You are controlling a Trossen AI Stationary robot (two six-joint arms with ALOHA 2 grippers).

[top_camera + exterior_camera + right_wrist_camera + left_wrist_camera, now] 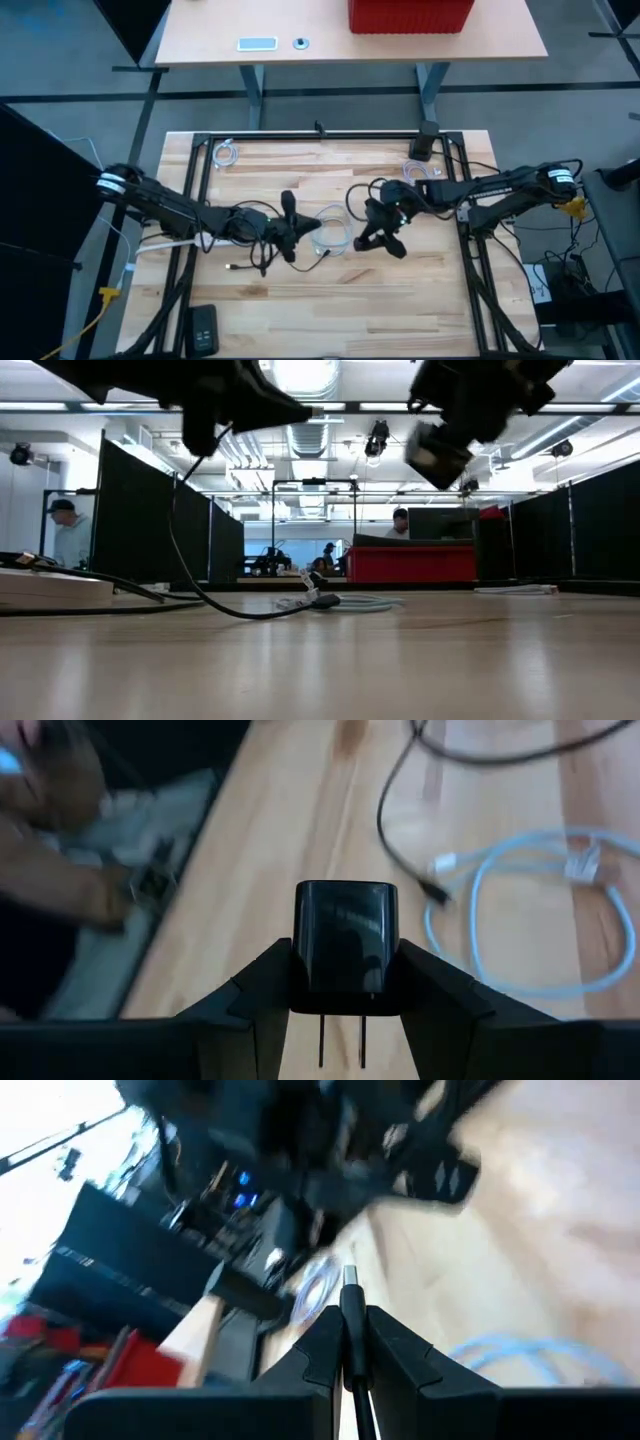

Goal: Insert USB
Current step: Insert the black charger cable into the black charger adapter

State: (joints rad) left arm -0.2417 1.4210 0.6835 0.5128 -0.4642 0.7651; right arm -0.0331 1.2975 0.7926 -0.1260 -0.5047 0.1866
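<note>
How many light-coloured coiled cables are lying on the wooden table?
3. One coil near the table's far left corner, one near the far right by the right arm, and one at the centre between both grippers. Arms may hide others.

A: Position of the coiled white cable [331, 232]?
B: On the wooden desk [420, 300], centre, between left tool [290, 232] and right tool [382, 235].
A: Other items?
B: Small black remote-like box [203, 328] at the near left corner; second white cable coil [227, 153] at the far left.
</note>
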